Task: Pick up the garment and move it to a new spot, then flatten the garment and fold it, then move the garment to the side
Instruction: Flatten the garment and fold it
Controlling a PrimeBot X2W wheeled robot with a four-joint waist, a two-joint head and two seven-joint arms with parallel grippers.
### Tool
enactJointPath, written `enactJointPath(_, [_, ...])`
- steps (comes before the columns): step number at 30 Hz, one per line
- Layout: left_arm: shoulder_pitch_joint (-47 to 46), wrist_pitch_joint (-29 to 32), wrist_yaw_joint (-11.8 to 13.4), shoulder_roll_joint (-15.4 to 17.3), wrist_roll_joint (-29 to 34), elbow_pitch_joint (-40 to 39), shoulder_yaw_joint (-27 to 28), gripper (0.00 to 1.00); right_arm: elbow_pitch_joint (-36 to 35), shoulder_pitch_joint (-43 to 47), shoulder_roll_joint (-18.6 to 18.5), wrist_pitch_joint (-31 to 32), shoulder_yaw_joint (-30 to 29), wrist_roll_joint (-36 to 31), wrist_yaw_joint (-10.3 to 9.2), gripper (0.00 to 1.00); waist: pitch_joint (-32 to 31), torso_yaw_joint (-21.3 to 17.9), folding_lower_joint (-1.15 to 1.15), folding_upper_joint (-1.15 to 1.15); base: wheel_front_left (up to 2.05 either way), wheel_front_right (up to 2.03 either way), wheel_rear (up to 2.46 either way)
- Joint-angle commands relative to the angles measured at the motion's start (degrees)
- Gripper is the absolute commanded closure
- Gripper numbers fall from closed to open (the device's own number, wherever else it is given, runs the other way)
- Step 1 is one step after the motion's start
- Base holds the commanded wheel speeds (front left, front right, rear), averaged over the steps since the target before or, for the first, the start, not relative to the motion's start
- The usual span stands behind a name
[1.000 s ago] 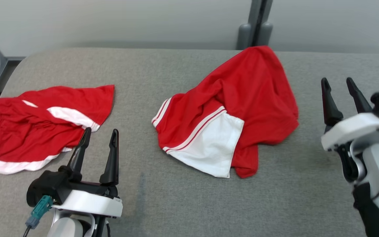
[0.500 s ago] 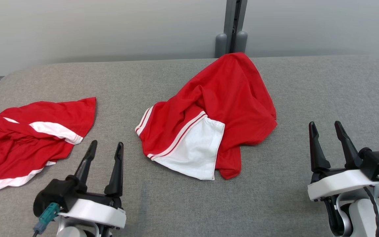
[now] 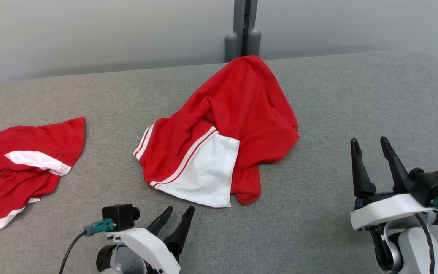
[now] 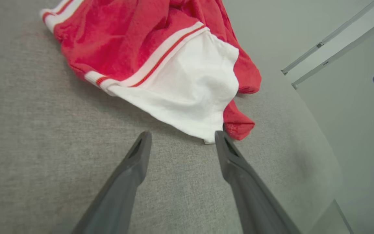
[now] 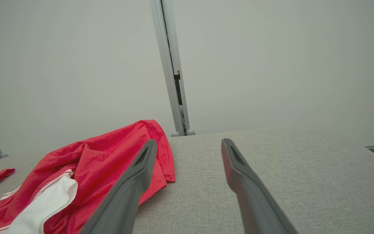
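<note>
A crumpled red garment (image 3: 226,125) with a white panel and white stripes lies in the middle of the grey padded table (image 3: 318,228). My left gripper (image 3: 181,208) is open and low at the front, fingers slanting toward the garment's white lower corner. In the left wrist view the left gripper (image 4: 183,134) has its fingertips just short of the white hem of the garment (image 4: 190,87), with nothing between them. My right gripper (image 3: 368,140) stands open at the right, well clear of the cloth. The right wrist view has the right gripper (image 5: 188,141) open, with the garment (image 5: 109,149) to its left.
A second red and white garment (image 3: 17,167) lies spread at the table's left end. A grey post (image 3: 243,30) stands against the pale wall behind the table's far edge. Bare grey surface runs along the front and the right side.
The camera has turned right, so the whole picture shifted left. My left gripper swung away from the left garment and now points at the middle garment's white corner. My right gripper drew back.
</note>
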Motion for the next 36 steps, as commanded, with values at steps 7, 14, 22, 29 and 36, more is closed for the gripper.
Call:
enactJointPath(7, [-3.7,7.3,-0.1,0.5,-8.9,3.5,0.0,0.0,-0.1,-0.8,-0.2,-0.3,0.2,0.5,0.01,0.0,1.3,-3.2,0.0,0.0,0.0,0.0,0.0])
enactJointPath(14, [-7.5,12.1,-0.1,0.9,-16.0,6.3,0.4,0.0,-0.1,-1.2,-0.3,-0.3,0.5,0.6,0.01,0.0,2.4,-4.6,0.0,0.0,0.0,0.0,0.0])
enactJointPath(22, [-11.8,11.8,-0.1,2.1,-17.3,8.2,-2.2,1.0,0.1,-1.5,-0.2,-0.3,-0.2,0.7,0.01,0.0,3.1,-3.4,0.0,0.0,0.0,0.0,0.0])
enactJointPath(29, [-10.0,10.5,-0.1,5.2,-18.8,5.0,-5.6,1.0,0.9,-0.9,-0.3,-0.3,-0.4,1.1,0.01,0.0,0.8,0.0,0.0,0.0,0.0,0.0,0.0])
enactJointPath(36, [-4.5,12.7,0.1,13.4,-20.0,-5.4,-5.7,1.0,2.0,0.3,-0.3,-0.3,-0.8,1.3,0.01,0.0,-1.2,4.3,0.0,0.0,0.0,0.0,0.0])
